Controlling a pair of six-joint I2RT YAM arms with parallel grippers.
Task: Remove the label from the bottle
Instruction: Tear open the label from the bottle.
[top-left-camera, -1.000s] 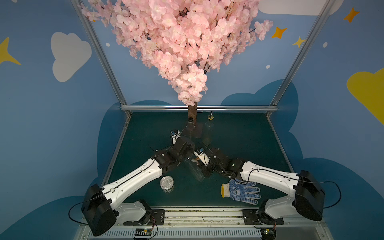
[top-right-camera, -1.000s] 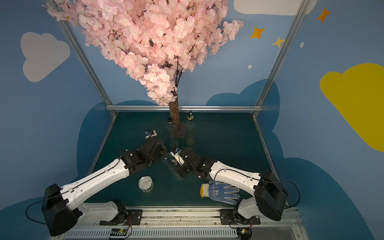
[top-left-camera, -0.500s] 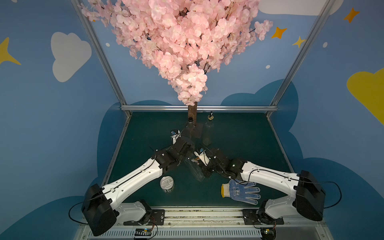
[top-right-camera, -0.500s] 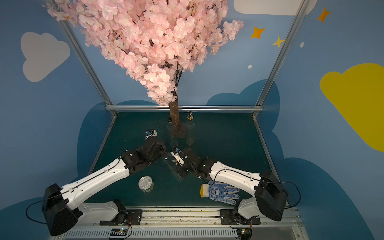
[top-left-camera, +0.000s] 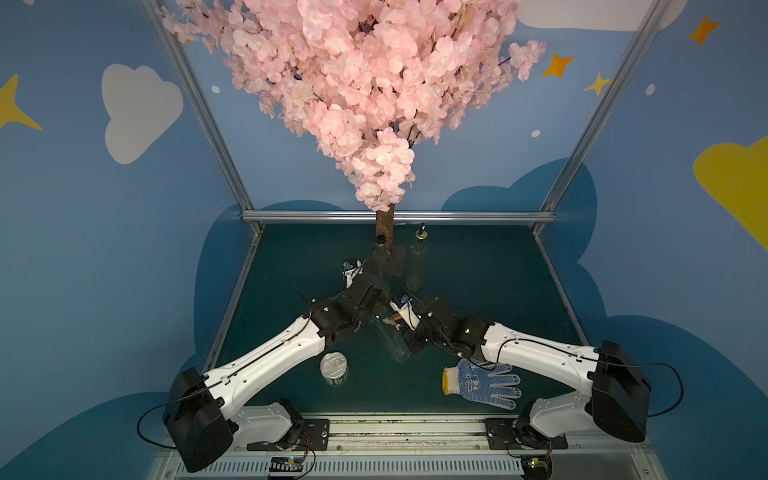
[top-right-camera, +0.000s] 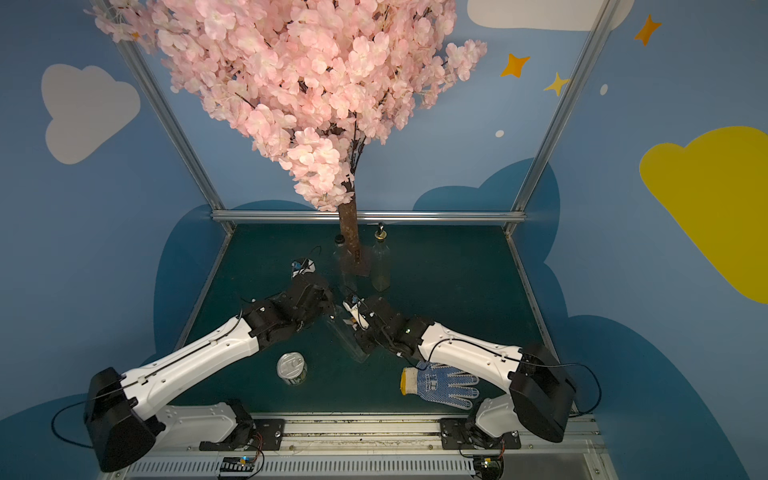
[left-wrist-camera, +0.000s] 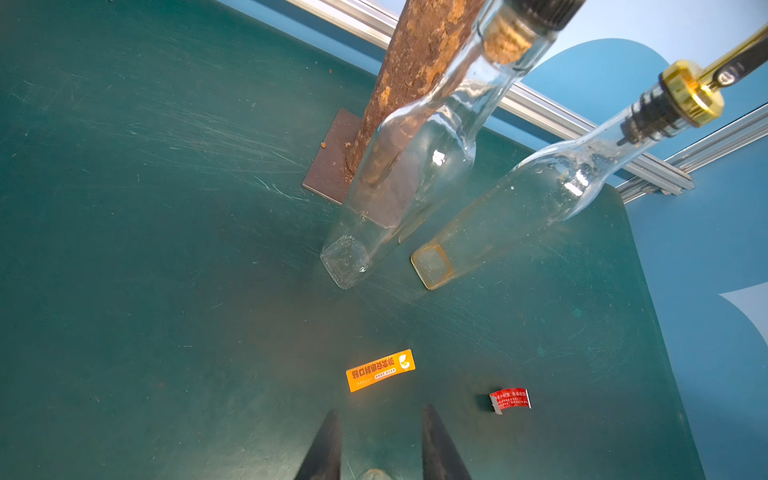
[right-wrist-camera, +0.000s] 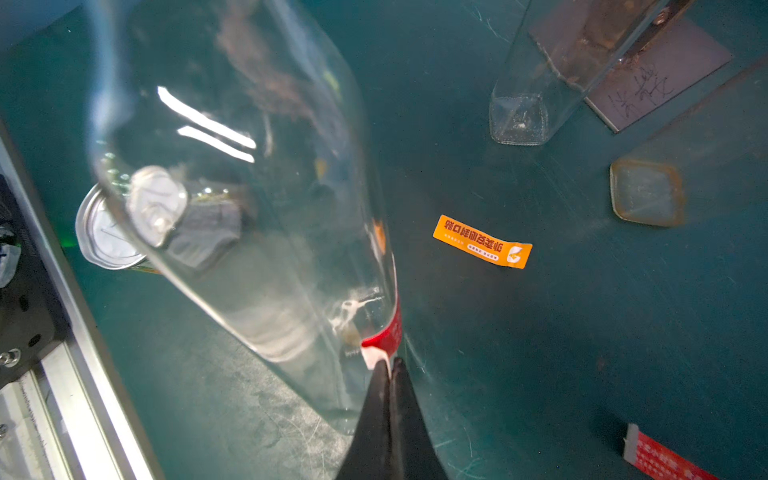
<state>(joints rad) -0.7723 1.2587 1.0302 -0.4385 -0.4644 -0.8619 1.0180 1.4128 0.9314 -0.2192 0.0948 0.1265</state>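
At the back of the desk (top-left-camera: 478, 282) stands the tree trunk (top-left-camera: 384, 226). A corked bottle (top-left-camera: 379, 259) stands just before the trunk, a spouted bottle (top-left-camera: 417, 268) just right of it. In the middle a third bottle (top-left-camera: 392, 343) slants between the ends of the left arm (top-left-camera: 270, 357) and right arm (top-left-camera: 540, 353). A label strip (left-wrist-camera: 380, 370) and a label scrap (left-wrist-camera: 510, 400) lie on the desk between it and the back pair, the scrap on the spouted bottle's side. The can (top-left-camera: 333, 368) stands front left of it, the glove (top-left-camera: 482, 382) front right

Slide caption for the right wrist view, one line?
Right fingers pinch the end of the red label on the bottle; orange label and red scrap lie on the table.
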